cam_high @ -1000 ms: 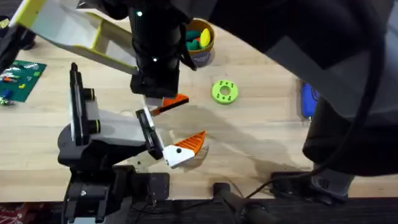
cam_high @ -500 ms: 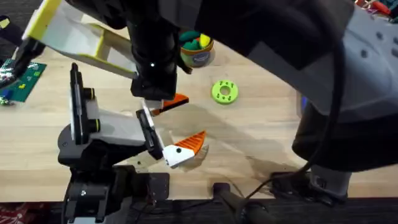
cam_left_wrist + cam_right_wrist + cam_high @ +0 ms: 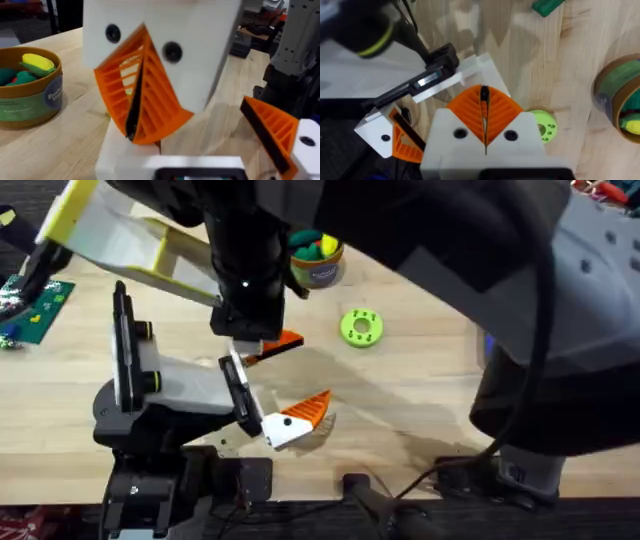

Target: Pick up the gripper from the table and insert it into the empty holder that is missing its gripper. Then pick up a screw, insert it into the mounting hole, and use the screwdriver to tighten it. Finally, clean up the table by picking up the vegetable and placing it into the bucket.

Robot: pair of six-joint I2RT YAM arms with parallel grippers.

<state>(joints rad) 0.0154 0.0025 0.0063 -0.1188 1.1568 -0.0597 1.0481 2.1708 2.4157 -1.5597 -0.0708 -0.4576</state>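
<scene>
The holder [image 3: 175, 385] stands at the left, and one orange finger [image 3: 308, 410] on a holed white base is fixed to its lower bracket. My right gripper [image 3: 272, 347] sits at the upper bracket. Its orange pads [image 3: 160, 100] are shut together with nothing visible between them. A white block [image 3: 125, 152] lies right under their tips and also appears as the white block [image 3: 472, 67] by the black bracket [image 3: 435, 70]. I cannot tell whether it is the gripper. My right gripper [image 3: 484, 91] hangs shut above the holder. The bucket [image 3: 318, 265] holds toy vegetables. The screwdriver is hidden.
A flat green disc with holes [image 3: 361, 327] lies right of the holder, between it and the bucket. A green circuit board [image 3: 38, 305] sits at the far left. The right arm [image 3: 470, 270] looms dark over the table's right half.
Since a second ago the right arm has swung across and covered the blue screwdriver at the right. The left arm stayed still. Nothing has moved in the last half second.
</scene>
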